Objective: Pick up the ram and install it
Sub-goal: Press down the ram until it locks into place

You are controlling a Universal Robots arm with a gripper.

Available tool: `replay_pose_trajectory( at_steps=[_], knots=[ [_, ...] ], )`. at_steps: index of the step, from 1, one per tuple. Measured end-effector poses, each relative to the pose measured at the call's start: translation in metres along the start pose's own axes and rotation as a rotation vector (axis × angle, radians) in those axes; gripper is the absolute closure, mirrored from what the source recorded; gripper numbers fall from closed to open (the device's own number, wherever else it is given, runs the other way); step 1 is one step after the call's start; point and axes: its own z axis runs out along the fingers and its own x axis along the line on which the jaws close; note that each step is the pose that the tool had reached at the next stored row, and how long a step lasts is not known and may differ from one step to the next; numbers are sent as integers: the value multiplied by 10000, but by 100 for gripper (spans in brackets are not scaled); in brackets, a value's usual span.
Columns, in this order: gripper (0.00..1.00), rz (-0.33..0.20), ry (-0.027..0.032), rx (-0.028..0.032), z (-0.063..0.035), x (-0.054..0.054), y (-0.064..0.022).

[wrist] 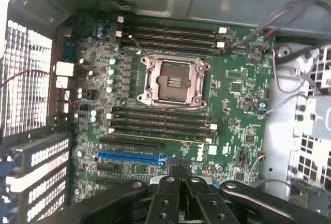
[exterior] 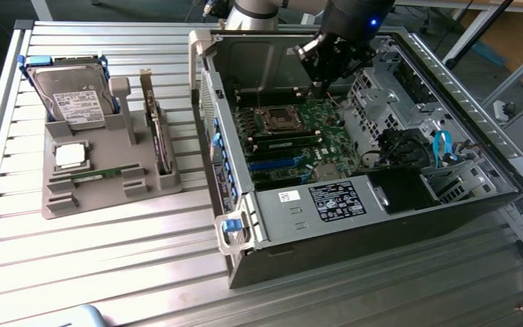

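One ram [exterior: 94,175] stick, thin and green, lies flat in the grey holder [exterior: 62,204] on the exterior view's left. A second green ram stick [exterior: 284,144] sits seated in a memory slot [wrist: 161,132] beside the empty processor socket [wrist: 173,81]. My gripper [exterior: 321,85] hangs inside the open computer case [exterior: 353,204], above the motherboard [wrist: 232,89] and the far bank of memory slots. In the wrist view its black fingers [wrist: 170,182] meet at the gripper [wrist: 180,166] tip, shut with nothing between them.
The holder also carries a hard drive [exterior: 73,95], a square silver processor [exterior: 71,155] and an upright dark expansion card [exterior: 158,136]. Case walls, a drive cage [exterior: 398,102] and loose cables [exterior: 441,146] ring the motherboard. The slatted metal table [exterior: 107,272] lies in front.
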Motion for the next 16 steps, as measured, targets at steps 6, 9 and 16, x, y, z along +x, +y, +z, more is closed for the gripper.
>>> replay_pose_trajectory(
  at_steps=[6, 9, 16],
  knots=[
    [90, 247, -1, 2, 0, 0, 0],
    [90, 249, -1, 3, 0, 4, 1],
    [90, 247, -1, 3, 0, 17, 1]
  ],
)
